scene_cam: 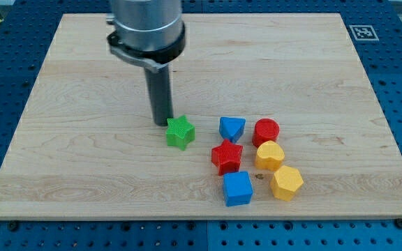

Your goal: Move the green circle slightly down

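No green circle shows in the camera view. The only green block I see is a green star (180, 132), lying just left of the middle of the wooden board (82, 167). My tip (162, 123) rests on the board right beside the star's upper left edge; I cannot tell whether they touch. The dark rod rises straight up from the tip to the arm's grey body at the view's top.
To the star's right lies a cluster: a blue triangle (232, 128), a red circle (266, 131), a red star (227, 157), a rounded yellow block (269, 155), a yellow hexagon (286, 183) and a blue cube (237, 188). A black-and-white marker (362, 32) sits at the board's top right corner.
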`<move>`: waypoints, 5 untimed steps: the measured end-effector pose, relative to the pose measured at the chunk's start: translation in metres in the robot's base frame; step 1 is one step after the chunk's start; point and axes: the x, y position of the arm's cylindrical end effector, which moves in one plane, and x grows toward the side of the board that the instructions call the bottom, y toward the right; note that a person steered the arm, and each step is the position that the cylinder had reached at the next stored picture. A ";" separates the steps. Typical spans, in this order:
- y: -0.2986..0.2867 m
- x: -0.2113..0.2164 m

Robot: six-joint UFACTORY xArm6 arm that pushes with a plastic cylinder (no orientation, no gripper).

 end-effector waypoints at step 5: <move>-0.072 -0.004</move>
